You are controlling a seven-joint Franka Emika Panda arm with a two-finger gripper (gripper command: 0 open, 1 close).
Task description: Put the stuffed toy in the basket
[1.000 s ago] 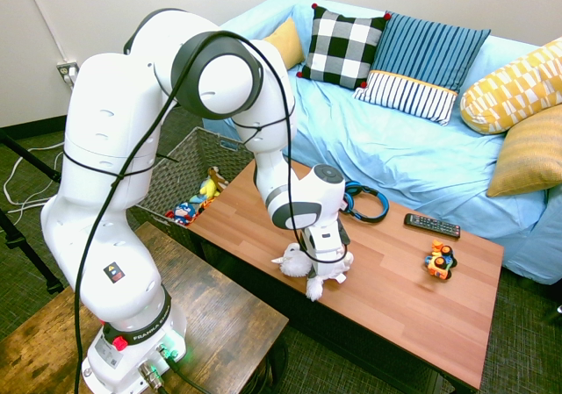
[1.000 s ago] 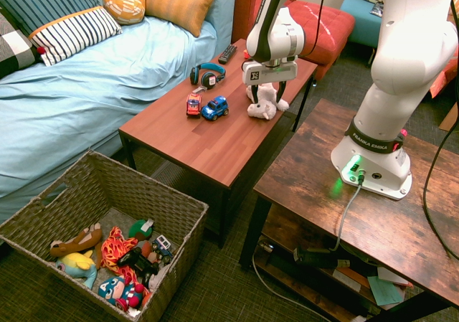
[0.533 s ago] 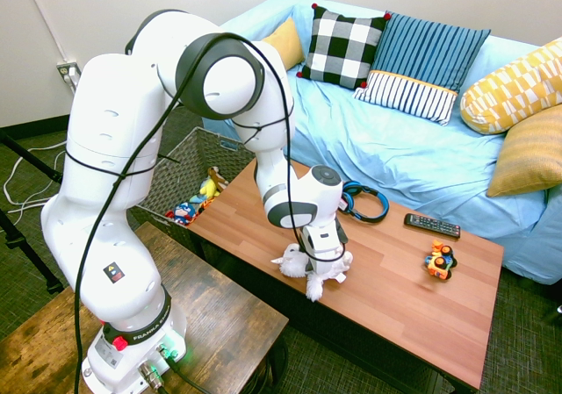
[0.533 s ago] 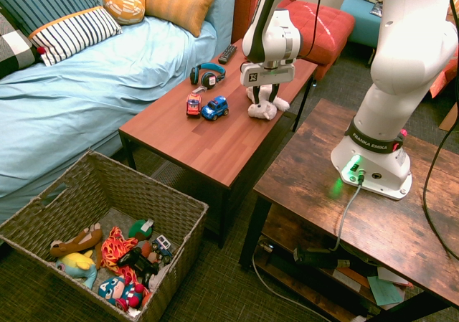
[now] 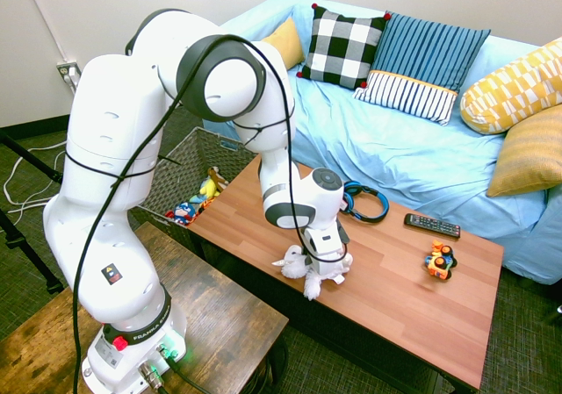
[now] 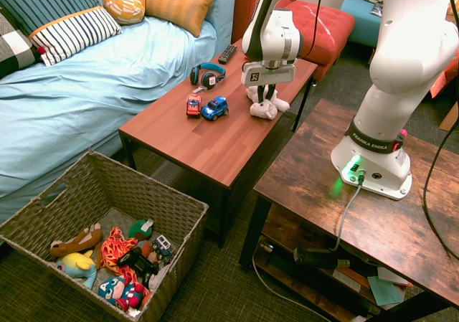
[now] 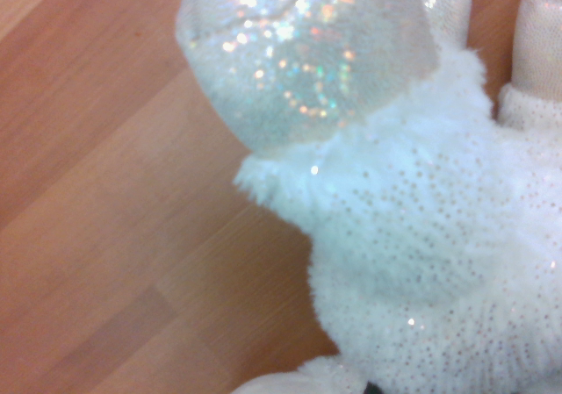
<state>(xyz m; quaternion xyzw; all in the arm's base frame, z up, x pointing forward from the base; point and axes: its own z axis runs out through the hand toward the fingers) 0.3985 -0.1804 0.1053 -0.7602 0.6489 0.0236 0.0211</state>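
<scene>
The fluffy white stuffed toy (image 5: pixel 310 268) lies on the reddish wooden coffee table (image 5: pixel 413 297), near its front edge. My gripper (image 5: pixel 326 257) points straight down onto it, its fingers pressed into the plush from both sides. From the other side, the gripper (image 6: pixel 265 95) is shut on the stuffed toy (image 6: pixel 265 108). White fur and a glittery patch of the toy (image 7: pixel 395 236) fill the wrist view. The woven basket (image 6: pixel 176 214) stands on the floor beyond the table's end, away from the gripper, and is partly hidden behind the arm as the basket (image 5: pixel 187 160).
Blue headphones (image 6: pixel 206 73), a red toy car (image 6: pixel 193 105) and a blue toy car (image 6: pixel 214 107) sit on the table beside the toy. A remote (image 5: pixel 432 225) lies further along. Several toys lie in the basket. The blue sofa (image 5: pixel 395 148) runs behind the table.
The fingers have closed inward from a wide stance onto the stuffed toy. The toy has stayed in place on the table.
</scene>
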